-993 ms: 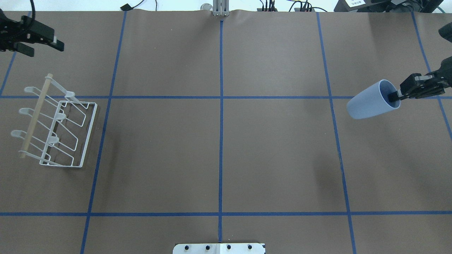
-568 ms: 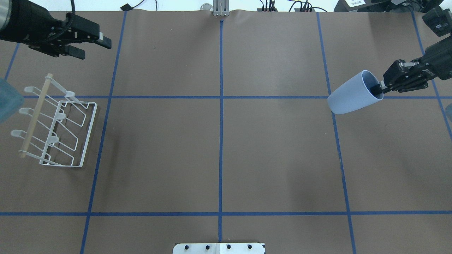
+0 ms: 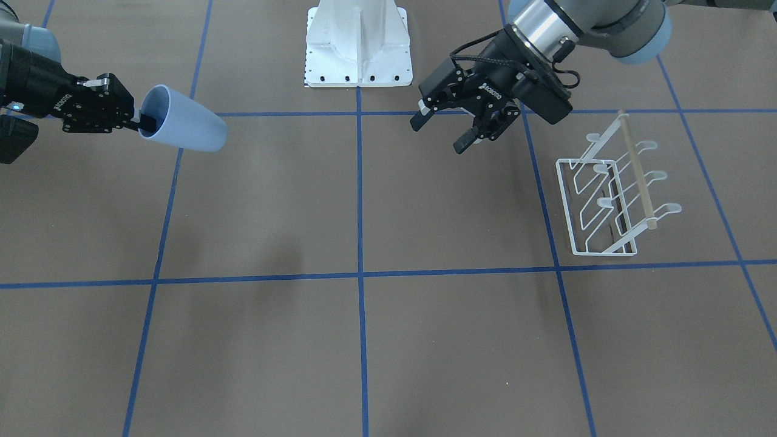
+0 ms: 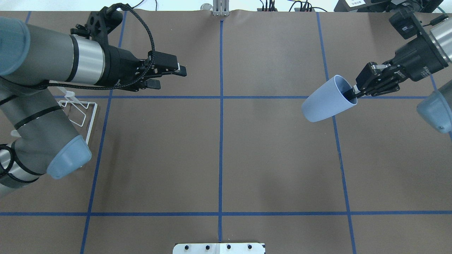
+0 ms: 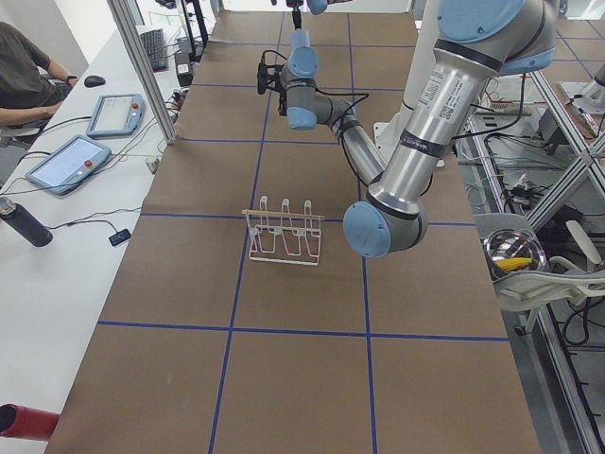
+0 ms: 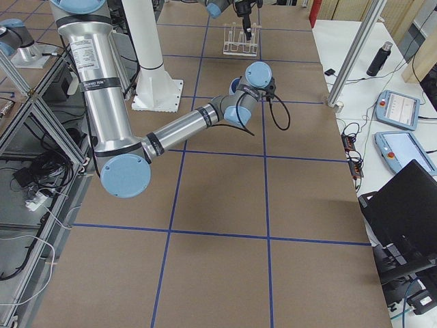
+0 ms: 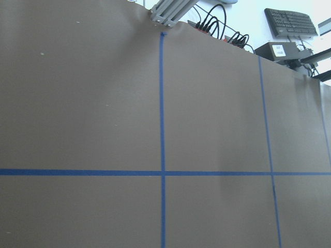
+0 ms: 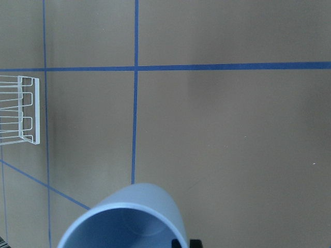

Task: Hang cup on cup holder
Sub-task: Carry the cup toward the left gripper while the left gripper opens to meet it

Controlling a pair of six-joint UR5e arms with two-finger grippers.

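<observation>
The light-blue cup [image 4: 328, 100] is held off the table on its side, bottom toward the table's middle. My right gripper [image 4: 351, 93] is shut on its rim, one finger inside the mouth; both also show in the front view, the cup [image 3: 185, 127] and the gripper [image 3: 142, 121]. The cup's rim fills the bottom of the right wrist view [image 8: 124, 217]. The white wire cup holder [image 3: 607, 200] stands on the table at my left, mostly hidden under my left arm in the overhead view [image 4: 84, 113]. My left gripper [image 4: 173, 78] is open and empty, above the table, right of the rack.
The robot's white base plate [image 3: 358, 42] sits at the near table edge. Blue tape lines [image 4: 220, 97] divide the brown table. Tablets [image 5: 71, 161] and a seated operator [image 5: 24, 66] are beside the table's far side.
My left arm has swung in from the far left over the rack toward the table's middle. My right gripper has carried the cup leftward toward the middle.
</observation>
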